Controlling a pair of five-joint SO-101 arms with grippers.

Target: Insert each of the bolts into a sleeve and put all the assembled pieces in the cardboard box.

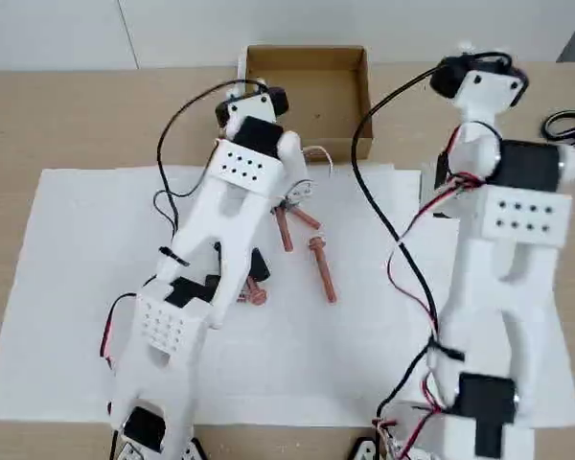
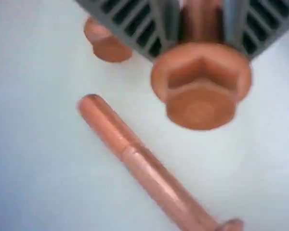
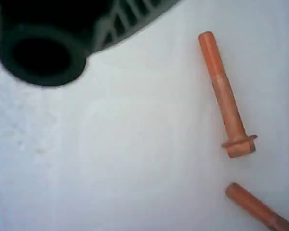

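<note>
The left jaws, as you see them in the left wrist view, are pressed onto the shank of the held bolt (image 2: 201, 82). One ribbed grey jaw sits on each side, and the flanged hexagonal head faces the camera. Note a second bolt (image 2: 135, 161) lying flat on the white sheet (image 2: 33, 168) beneath. A third bolt head (image 2: 106, 43) shows just past the jaws.

In the right wrist view, the right jaws pinch the black sleeve (image 3: 41, 55) above the sheet, its open bore facing the camera. Observe a whole bolt (image 3: 226, 96) lying on the sheet well apart from the sleeve. The shank end (image 3: 257, 207) of another lies near its head.

In the high view, locate the left arm (image 1: 230, 211) angled across the sheet and ending over a bolt cluster (image 1: 295, 225) near the sheet's middle. A separate bolt (image 1: 322, 268) lies just beside the cluster. The cardboard box (image 1: 364, 96) stands on the table (image 1: 57, 115) at the sheet's far edge. The right arm (image 1: 513, 211) stands along the sheet's right side.
</note>
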